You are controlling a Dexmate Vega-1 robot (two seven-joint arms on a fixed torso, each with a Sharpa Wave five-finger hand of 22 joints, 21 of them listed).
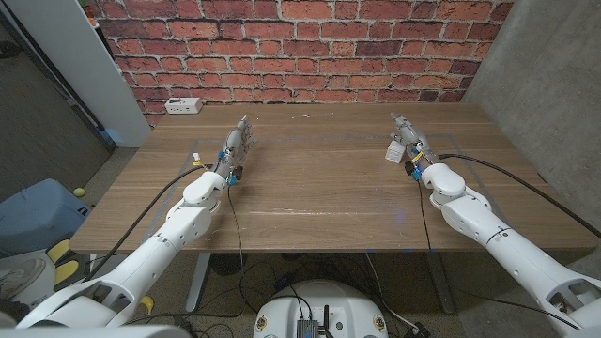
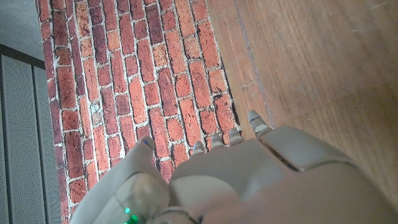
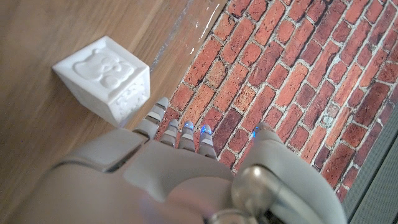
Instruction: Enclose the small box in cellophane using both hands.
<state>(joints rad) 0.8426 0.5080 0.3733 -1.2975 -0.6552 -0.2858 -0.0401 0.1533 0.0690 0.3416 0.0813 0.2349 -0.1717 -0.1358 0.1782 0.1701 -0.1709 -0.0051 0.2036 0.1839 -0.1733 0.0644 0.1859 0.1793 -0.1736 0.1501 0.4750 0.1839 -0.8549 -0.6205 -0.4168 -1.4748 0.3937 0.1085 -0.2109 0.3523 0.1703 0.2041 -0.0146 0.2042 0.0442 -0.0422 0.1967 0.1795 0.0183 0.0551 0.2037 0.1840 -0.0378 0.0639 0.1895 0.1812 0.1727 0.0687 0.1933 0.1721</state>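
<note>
The small box (image 3: 104, 76), white and embossed with a bear-like figure on its top face and raised marks on its side, sat on the wooden bench (image 1: 310, 188) just beside the fingertips (image 3: 155, 115) of the right hand (image 3: 168, 180), close to them but, as far as the right wrist view showed, not gripped by them. In the head view the box (image 1: 394, 151) appeared as a small white block at the inner side of the right hand (image 1: 409, 141), against its fingers, so that contact could not be ruled out from there. The right hand's fingers reached forward toward the brick wall (image 1: 291, 52), lying close together side by side, with the thumb set off to one side; nothing was clasped in them. The left hand (image 1: 237, 150) stood well apart from the box, across the bench, its fingers (image 2: 255, 121) likewise stretched forward toward the wall and holding nothing, their tips close to one another in the left wrist view, the palm side of the hand (image 2: 249, 180) showing below them. Beyond the left hand's fingers, near the bench's far corner by the wall, lay a white power strip (image 1: 182, 105). Dark cables (image 1: 141, 221) ran along both forearms to the wrists.
</note>
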